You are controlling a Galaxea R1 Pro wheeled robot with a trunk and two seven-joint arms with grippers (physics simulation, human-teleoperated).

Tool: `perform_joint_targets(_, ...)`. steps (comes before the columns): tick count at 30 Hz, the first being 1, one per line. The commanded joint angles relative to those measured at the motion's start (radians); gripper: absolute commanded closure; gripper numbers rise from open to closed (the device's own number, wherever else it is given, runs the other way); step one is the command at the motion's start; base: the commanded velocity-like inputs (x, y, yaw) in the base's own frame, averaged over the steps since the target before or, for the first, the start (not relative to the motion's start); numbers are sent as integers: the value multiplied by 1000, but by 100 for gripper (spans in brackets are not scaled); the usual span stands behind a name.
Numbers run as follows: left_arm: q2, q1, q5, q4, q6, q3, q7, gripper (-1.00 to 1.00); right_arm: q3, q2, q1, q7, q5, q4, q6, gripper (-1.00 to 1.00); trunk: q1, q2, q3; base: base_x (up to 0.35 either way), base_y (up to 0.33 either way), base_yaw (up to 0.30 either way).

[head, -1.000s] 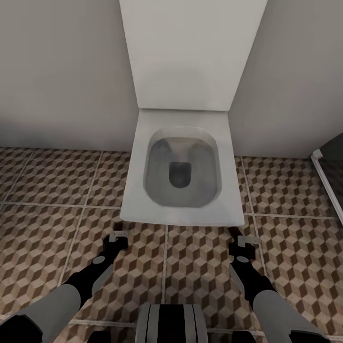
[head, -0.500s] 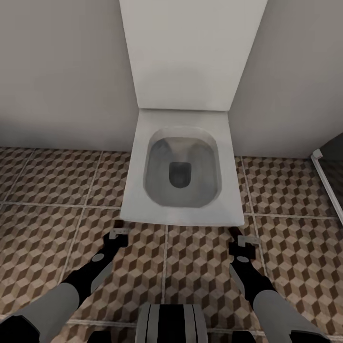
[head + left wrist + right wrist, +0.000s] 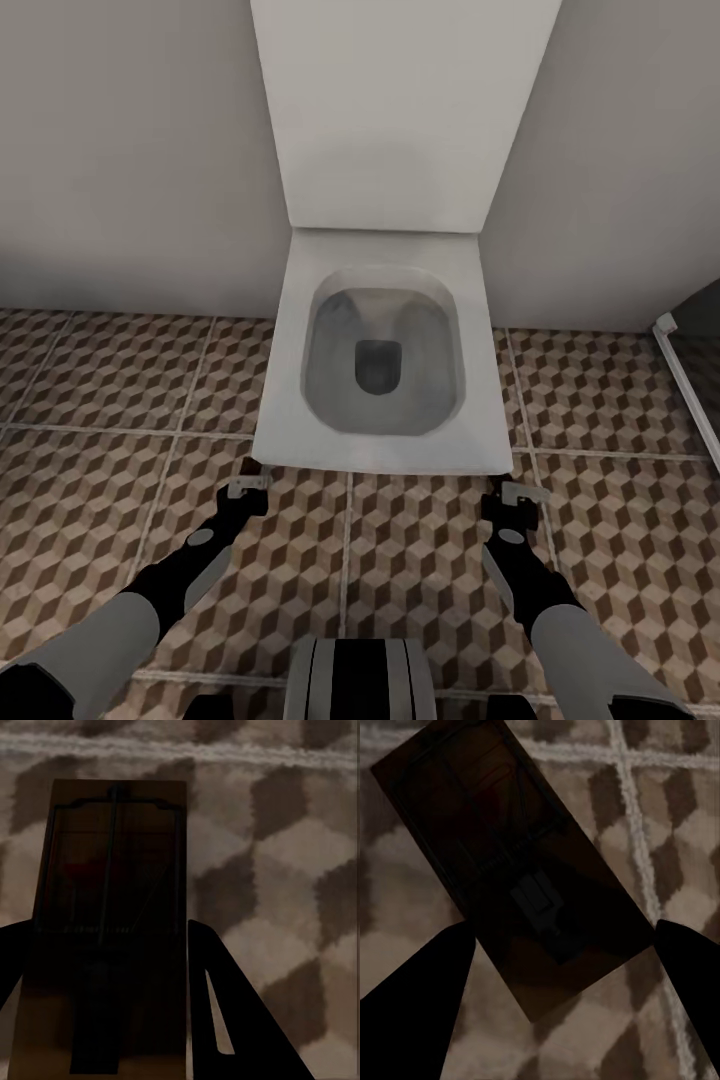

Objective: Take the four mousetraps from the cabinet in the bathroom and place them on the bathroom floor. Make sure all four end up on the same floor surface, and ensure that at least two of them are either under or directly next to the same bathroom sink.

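Both arms reach down over the cube-patterned bathroom floor (image 3: 100, 380), just in front of a white toilet. In the left wrist view a tan mousetrap (image 3: 112, 870) with dark wire and a red mark lies lengthwise between the two dark fingers of my left gripper (image 3: 109, 926), which is shut on it. A second mousetrap (image 3: 510, 847) sits at a slant between the fingers of my right gripper (image 3: 564, 934), touching both. From the head view, the left gripper (image 3: 250, 484) and right gripper (image 3: 515, 495) hang low by the toilet's front edge. The cabinet and sink are out of view.
A white wall-hung toilet (image 3: 380, 455) with its lid up stands against the pale wall straight ahead, between the two grippers. A white-framed dark panel (image 3: 690, 370) edges the floor at the right. Tiled floor stretches to both sides.
Both grippers have crept forward toward the toilet's front edge. The camera and the toilet have stayed still.
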State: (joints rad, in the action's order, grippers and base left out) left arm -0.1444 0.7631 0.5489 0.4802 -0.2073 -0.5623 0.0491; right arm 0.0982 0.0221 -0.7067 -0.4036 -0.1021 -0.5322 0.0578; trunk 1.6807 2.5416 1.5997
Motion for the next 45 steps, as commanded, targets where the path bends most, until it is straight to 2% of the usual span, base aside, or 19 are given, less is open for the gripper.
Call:
perform_joint_targets(1,-1,1,5,0,-3,-9,5,100,8,1,0,1,-10,-6,2,100,0,0,1,0,0,0)
perform_joint_targets(16,7,1,6,6,-19,-10,39,100,4,0,0,-26,-19,-27,1,100,0,0,1,0,0,0)
perform_joint_targets(20,6,1,6,48,-19,-7,37,100,6,-1,0,-28,-19,-28,1,100,0,0,1,0,0,0)
perform_joint_targets(25,1,1,9,150,-8,-6,36,100,8,-4,0,-28,-18,-28,-1,100,0,0,1,0,0,0)
perform_joint_targets(36,1,1,13,183,8,-6,42,100,9,-3,0,-27,-15,-29,-2,100,0,0,1,22,0,0)
perform_joint_targets(45,2,1,7,182,23,-7,49,100,9,-3,0,-27,-14,-29,-1,100,0,0,1,269,0,0)
